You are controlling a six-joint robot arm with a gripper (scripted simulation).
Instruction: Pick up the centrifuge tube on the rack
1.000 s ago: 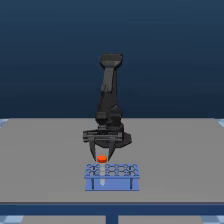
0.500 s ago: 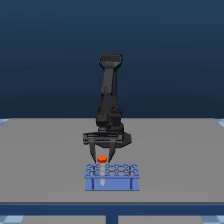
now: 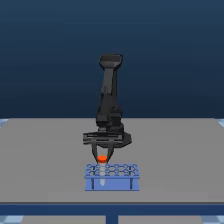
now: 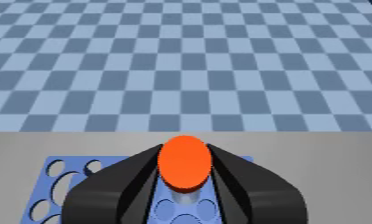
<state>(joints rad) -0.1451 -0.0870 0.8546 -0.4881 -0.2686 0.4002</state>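
Observation:
The blue rack (image 3: 120, 183) stands on the grey table near its front edge. The centrifuge tube stands upright in a hole at the rack's end toward the exterior view's left, its orange-red cap (image 3: 102, 159) just above the rack top. My gripper (image 3: 102, 157) hangs straight over it, with the dark fingers (image 3: 95, 151) converging in a V onto the cap. In the wrist view the cap (image 4: 184, 161) fills the gap between both fingers (image 4: 120, 182), which press against its sides. Below the cap the pale tube body (image 4: 189, 202) and rack holes (image 4: 58, 172) show.
The grey table (image 3: 45, 160) spreads wide on both sides of the rack. Its front edge (image 3: 110, 204) runs just before the rack. A blue checkered floor (image 4: 186, 60) shows beyond the table in the wrist view.
The fingers have drawn inward from a wider stance to close on the orange-red cap. Arm and tube stay in about the same place.

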